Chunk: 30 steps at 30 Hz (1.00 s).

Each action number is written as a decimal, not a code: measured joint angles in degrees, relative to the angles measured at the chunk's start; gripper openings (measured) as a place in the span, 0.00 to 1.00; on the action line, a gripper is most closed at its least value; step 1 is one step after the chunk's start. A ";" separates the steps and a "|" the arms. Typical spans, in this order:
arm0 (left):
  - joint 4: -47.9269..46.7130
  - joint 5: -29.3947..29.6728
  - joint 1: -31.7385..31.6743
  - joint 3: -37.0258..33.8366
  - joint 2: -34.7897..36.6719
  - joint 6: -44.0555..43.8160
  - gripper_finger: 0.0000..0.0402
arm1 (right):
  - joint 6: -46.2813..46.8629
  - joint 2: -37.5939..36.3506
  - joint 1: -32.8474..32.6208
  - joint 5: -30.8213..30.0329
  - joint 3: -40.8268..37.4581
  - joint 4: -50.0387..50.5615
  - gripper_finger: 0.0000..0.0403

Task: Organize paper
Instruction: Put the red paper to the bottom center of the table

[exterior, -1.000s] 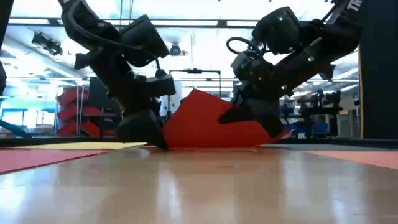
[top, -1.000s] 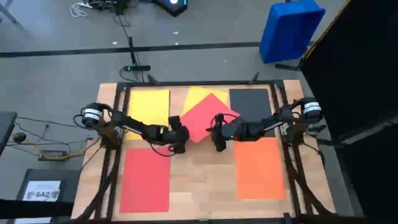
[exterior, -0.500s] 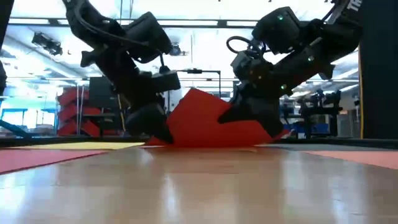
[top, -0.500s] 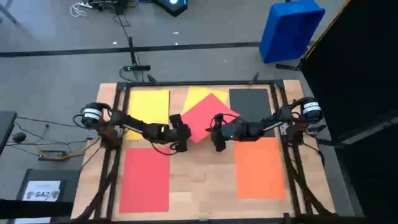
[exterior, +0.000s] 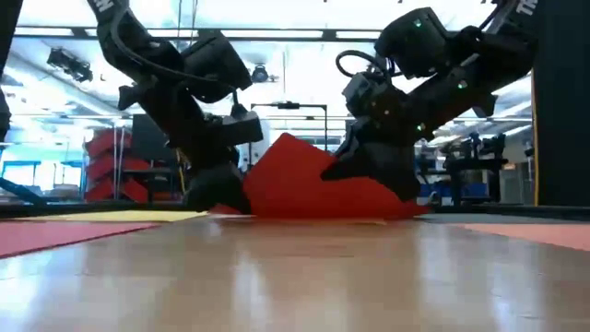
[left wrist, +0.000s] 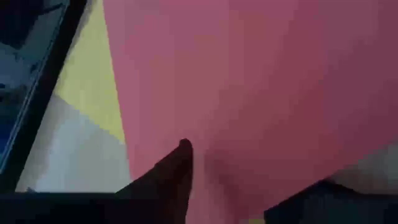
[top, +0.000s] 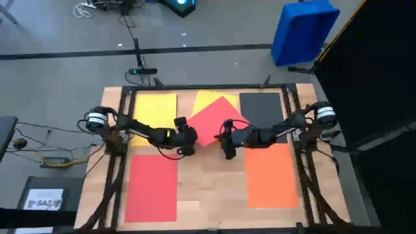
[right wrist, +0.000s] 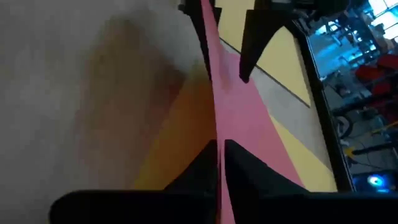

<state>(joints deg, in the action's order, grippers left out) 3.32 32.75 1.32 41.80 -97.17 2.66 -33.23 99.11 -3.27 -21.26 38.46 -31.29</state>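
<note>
A red sheet lies turned like a diamond at the table's far middle, over a yellow sheet. Its near part is raised off the wood. My right gripper is shut on its near-right edge. My left gripper stands open at the sheet's near-left edge, the red paper filling the view past its fingers. Flat on the table lie another yellow sheet, a black sheet, a second red sheet and an orange sheet. My right gripper pinches the red sheet's near-right edge between its two fingers, a single layer seen edge-on. The fingers come slanting down from the table's right. That edge is lifted, so the sheet rises to a peak while its far part stays down. My left gripper: whether its fingers touch the red sheet, I cannot tell.
A dark rail frame runs along both sides of the table. A blue bin stands on the floor beyond the far right corner. Bare wood lies between the near red and orange sheets.
My left gripper has swung a little toward the red sheet's near-left edge. My right gripper has kept the sheet's near-right edge raised in the same place.
</note>
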 joint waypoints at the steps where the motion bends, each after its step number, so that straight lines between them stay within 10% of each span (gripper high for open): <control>1: -0.13 0.03 0.21 0.00 0.00 0.02 0.19 | 0.00 0.00 0.00 0.00 0.00 0.00 0.00; 6: -0.83 0.04 1.42 0.02 0.06 0.02 0.02 | 0.00 0.00 -0.02 -0.36 0.00 0.04 0.00; 20: -25.45 1.60 6.53 13.26 4.44 -4.86 0.00 | 11.92 -9.90 -0.74 -1.34 0.03 14.15 0.01; 30: -40.11 1.69 8.80 24.72 4.44 -10.25 0.00 | 23.21 -25.85 -0.79 -0.54 0.02 34.21 0.27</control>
<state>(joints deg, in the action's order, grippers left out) -36.79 34.44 10.13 66.52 -92.73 -7.59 -10.02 73.26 -4.05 -21.79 38.48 2.92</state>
